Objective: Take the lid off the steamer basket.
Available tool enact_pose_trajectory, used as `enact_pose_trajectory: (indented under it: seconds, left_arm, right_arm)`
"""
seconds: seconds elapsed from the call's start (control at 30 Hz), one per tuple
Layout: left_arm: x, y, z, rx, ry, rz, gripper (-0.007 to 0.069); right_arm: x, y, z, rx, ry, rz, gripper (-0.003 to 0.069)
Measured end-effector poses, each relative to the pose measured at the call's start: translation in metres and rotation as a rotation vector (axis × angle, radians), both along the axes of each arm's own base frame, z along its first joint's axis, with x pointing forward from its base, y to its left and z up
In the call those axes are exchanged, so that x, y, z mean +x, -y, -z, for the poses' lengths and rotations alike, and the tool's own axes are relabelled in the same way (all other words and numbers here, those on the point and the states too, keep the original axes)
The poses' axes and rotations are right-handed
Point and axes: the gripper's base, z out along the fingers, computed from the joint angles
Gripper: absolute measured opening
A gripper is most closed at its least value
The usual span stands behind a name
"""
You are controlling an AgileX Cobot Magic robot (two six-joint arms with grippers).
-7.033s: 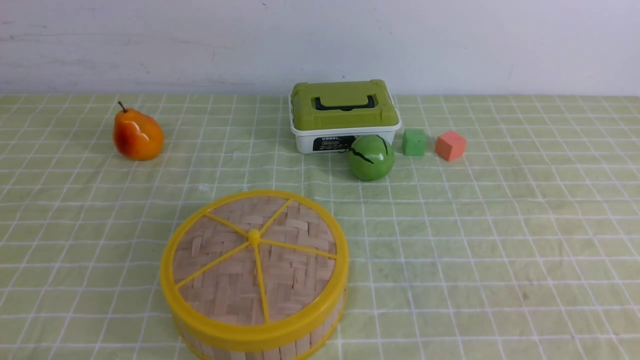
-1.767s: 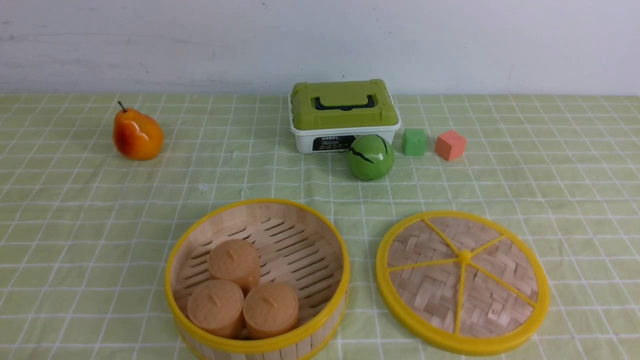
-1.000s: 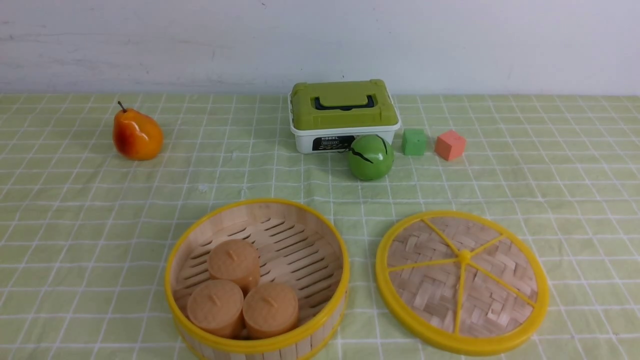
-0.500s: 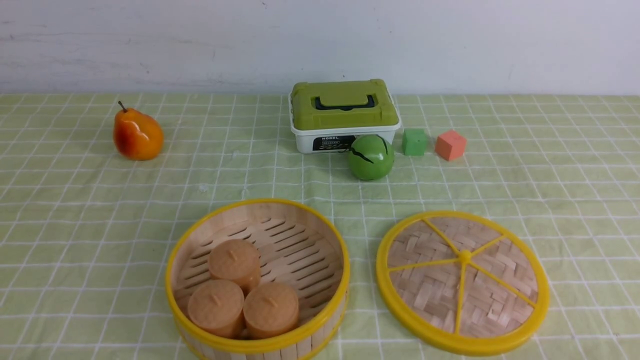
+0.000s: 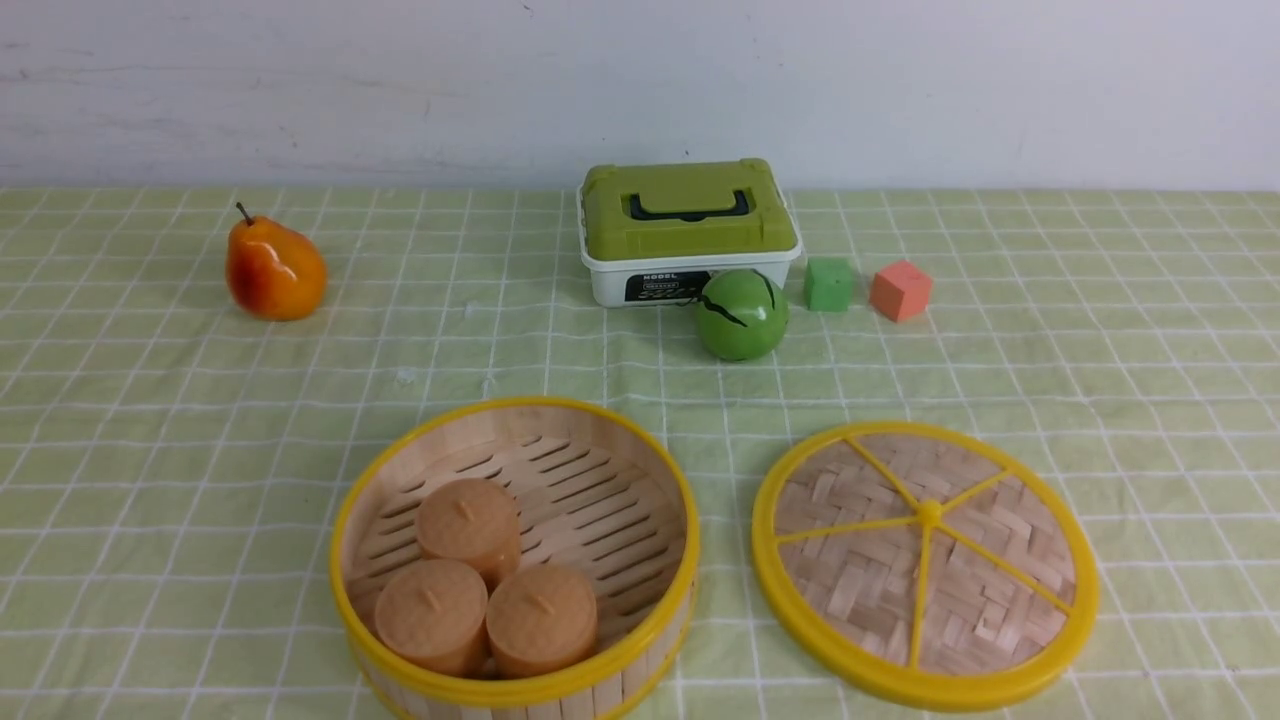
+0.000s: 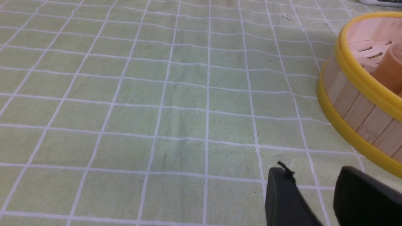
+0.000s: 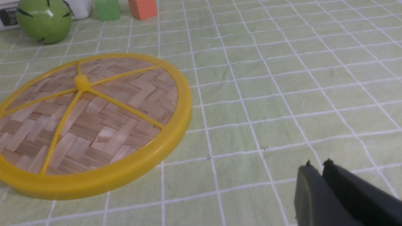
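On the cloth-covered worktop (image 5: 1130, 370), the uncovered steamer basket (image 5: 645, 650) sits left of its lid (image 5: 850, 590), which lies flat, knob up, just beside it. The left claw (image 6: 314, 172) is spread, holding nothing; the right claw (image 7: 318, 164) is all but shut.

The front camera sits between the two arms and looks forward and down over the counter (image 5: 1050, 380) — the wall (image 5: 640, 90) fills the view at twelve o'clock. The left wrist camera, low and close, slants across the cloth and catches only part of the basket (image 6: 351, 91). The right wrist camera, also low, looks across at the lid (image 7: 125, 94), nearer than the front one does — both take in the green ball (image 7: 44, 22) and the two blocks (image 7: 143, 8).
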Motion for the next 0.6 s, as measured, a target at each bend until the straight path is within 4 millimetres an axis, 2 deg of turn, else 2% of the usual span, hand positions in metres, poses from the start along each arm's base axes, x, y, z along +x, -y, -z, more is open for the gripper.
enact_pose_trajectory:
  seconds: [0.6]
  left_arm:
    - [0.0,0.0,0.0,0.0,0.0,0.0,0.0239]
  right_arm:
    - [0.0,0.0,0.0,-0.001,0.0,0.0,0.0044]
